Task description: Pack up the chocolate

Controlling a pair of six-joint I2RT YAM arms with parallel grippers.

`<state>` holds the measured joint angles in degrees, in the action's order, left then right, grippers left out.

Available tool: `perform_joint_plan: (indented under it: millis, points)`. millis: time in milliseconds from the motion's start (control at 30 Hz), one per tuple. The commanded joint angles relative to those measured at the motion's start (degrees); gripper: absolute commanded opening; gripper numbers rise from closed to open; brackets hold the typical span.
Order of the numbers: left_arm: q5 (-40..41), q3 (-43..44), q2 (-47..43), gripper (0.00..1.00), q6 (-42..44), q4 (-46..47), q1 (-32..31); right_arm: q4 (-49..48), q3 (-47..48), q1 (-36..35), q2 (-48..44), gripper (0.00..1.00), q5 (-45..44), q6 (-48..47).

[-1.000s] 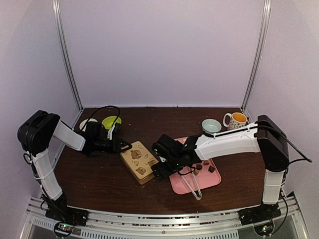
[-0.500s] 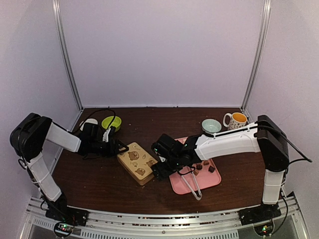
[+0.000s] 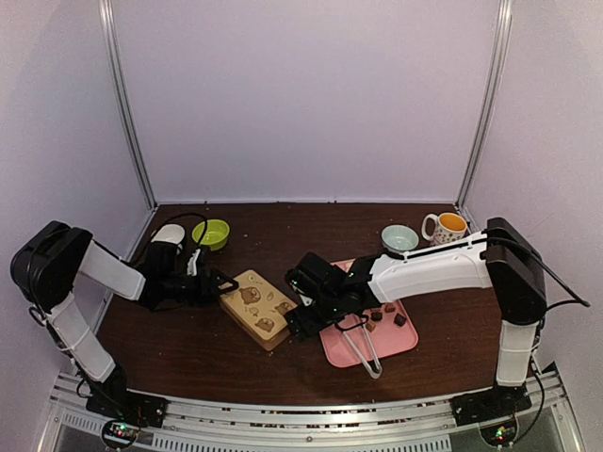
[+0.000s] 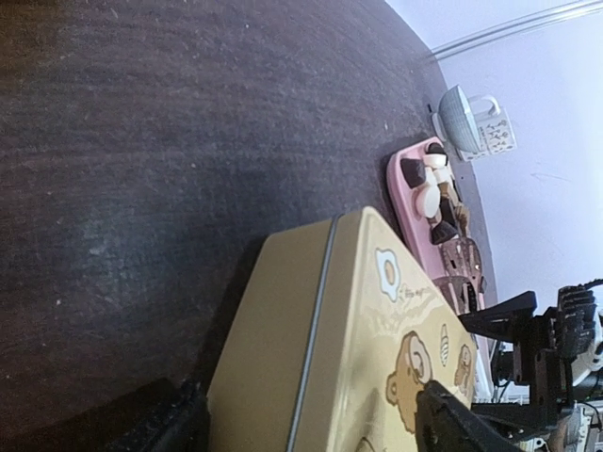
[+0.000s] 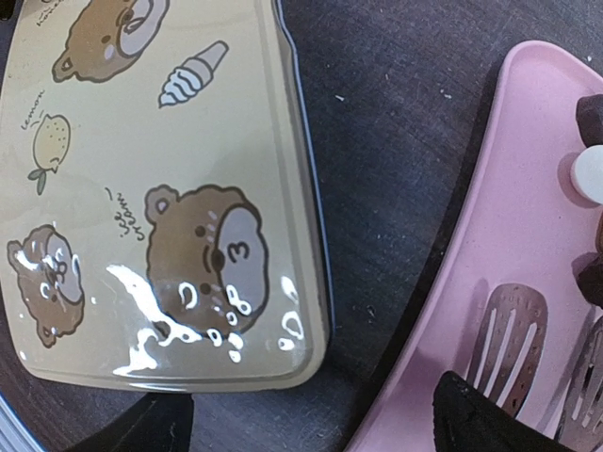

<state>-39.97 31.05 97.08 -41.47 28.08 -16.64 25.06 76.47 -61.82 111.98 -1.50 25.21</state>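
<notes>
over the last sec the left claw [image 3: 223, 282] has drawn back toward the l. side of the worktop [image 3: 188, 350], and the box [image 3: 256, 303] has slid and turned a little with it; the left wrist view shows its fingers either side of the box's near end, so it looks clamped on the box; the right claw [image 3: 300, 323] has not moved, hanging over the box's r. edge w/ fingers spread wide, holding nothing; lid is shut, so packing hasn't begun; the shift prob. sets the box up for opening.

the chocolate [image 3: 382, 314] sits on the pink tray [image 3: 400, 341], just r. of the box, w/ the tongs [image 3: 364, 347] beside it.

writing: lid has bear, lemon and ice-cream drawings; "lemon" reads in script by the lemon; script by the bear looks like "ice cream", not sure; no brand legible.
</notes>
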Motion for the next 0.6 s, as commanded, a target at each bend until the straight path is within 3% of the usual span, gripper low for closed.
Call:
perform_joint_plan:
  millis: [0, 300, 567]
  points:
    - [-1.17, -0.92, -4.14, 0.77, 1.22, -2.14, 1.26, -2.20, -0.51, 0.55, -1.86, 0.88, -0.27, -0.43]
    - [-2.21, -1.89, -5.80, 0.80, 1.82, -3.99, 1.44, -2.47, -0.53, 0.55, -1.86, 0.88, 0.00, -0.60]
    - [-0.81, -4.32, -3.41, 0.64, 1.33, -2.49, 4.47, -2.47, -0.71, 0.51, -1.99, 0.88, 0.17, -0.69]
